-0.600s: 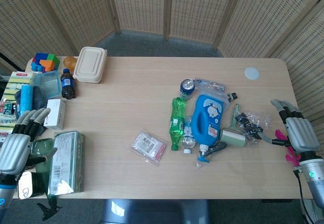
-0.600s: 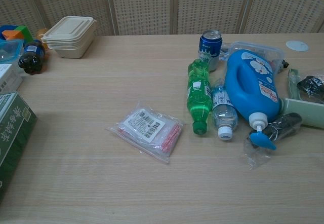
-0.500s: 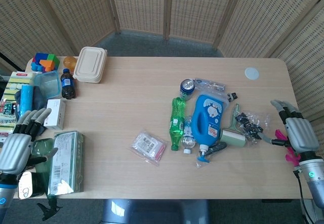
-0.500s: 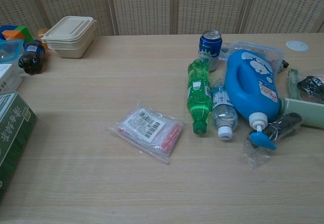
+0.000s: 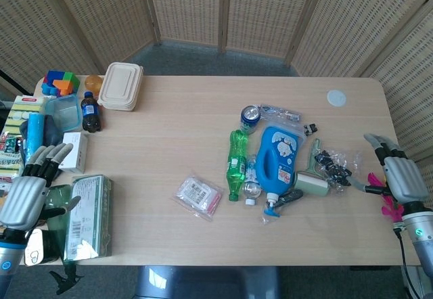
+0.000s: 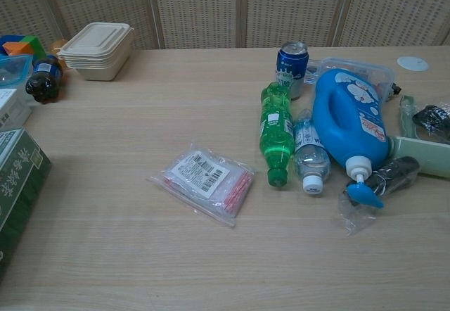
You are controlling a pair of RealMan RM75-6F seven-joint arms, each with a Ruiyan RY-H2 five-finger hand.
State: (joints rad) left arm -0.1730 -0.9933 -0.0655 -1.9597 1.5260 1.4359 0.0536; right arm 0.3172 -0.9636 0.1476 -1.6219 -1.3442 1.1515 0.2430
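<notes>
Table [image 5: 169, 123], wood, cluttered. Nothing is lifted or gripped; judged from how things lie, all the handling is ahead of you.

Green box [image 5: 86, 214] lies flat at 8 o'clock by the near edge, touching or just beside your left hand [image 5: 27, 197]. That hand hangs off the table's left edge, fingers [image 5: 47, 157] spread and pointing to 12, holding nothing.

Blue jug [image 5: 279, 157] lies right of centre, spout toward 6. Green bottle [image 5: 236, 164] and a clear bottle [image 5: 252, 177] lie just beside it on its left; can [image 5: 249, 117] stands at its 11.

Your right hand [image 5: 400, 177] sits off the 3 o'clock edge, fingers apart, empty. Nearest to it: pink toy [image 5: 387, 201] just beside the wrist, and a clip bag [image 5: 335, 164] toward 9, near but apart.

Sachet [image 5: 197, 195] lies alone at 6, well apart from both hands.
</notes>
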